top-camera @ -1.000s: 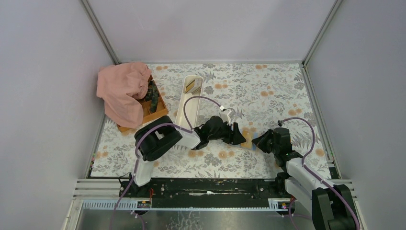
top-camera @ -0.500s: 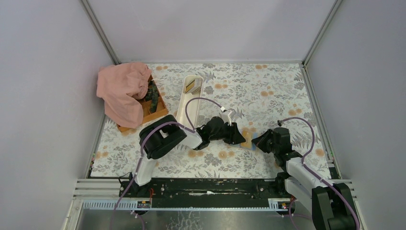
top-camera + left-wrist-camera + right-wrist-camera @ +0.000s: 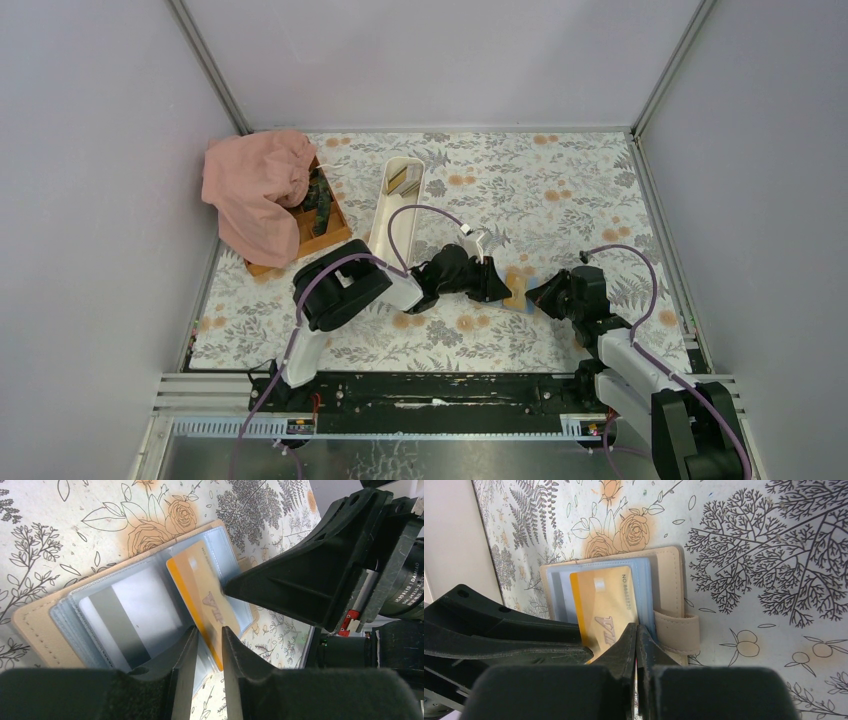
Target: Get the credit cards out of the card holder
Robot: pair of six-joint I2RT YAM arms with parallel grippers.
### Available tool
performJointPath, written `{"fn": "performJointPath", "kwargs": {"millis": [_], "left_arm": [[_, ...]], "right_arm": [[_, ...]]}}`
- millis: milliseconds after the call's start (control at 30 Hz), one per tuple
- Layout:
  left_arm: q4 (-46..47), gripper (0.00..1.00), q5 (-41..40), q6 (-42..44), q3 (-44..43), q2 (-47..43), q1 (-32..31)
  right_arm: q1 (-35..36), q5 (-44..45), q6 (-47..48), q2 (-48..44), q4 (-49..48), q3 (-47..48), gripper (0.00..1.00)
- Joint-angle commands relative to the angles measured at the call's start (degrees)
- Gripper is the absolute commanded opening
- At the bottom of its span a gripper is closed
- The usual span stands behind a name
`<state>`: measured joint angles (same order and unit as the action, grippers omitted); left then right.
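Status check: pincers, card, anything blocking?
Left pincer narrowly open, straddling edge of gold card. Right pincer shut, tip pressing on card holder. Card skewed over the sleeves, not clear of holder. Right tip by card's long edge; may snag.

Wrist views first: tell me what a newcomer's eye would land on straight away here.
The gold card stands out, lying askew on the open card holder mid-table. The left gripper straddles its lower edge, jaws narrowly apart. The shut right gripper seems to pin the holder beside its strap. In the overhead view, a pink cloth draped over a wooden box fills the far left corner.
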<state>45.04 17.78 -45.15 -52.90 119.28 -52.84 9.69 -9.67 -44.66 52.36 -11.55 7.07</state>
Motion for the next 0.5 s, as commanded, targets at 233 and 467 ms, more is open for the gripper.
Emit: {"fn": "performJointPath", "kwargs": {"millis": [233,467], "left_arm": [[1.1,0.23,-1.1,0.5,1.3,-1.5,0.1],[0.5,0.10,-1.5,0.5,1.3,-1.7,0.5]], "right_arm": [[-0.2,0.4,0.9,0.7,0.6,-0.8,0.00],[-0.2,0.4,0.9,0.9,0.5,-0.9,0.00]]}}
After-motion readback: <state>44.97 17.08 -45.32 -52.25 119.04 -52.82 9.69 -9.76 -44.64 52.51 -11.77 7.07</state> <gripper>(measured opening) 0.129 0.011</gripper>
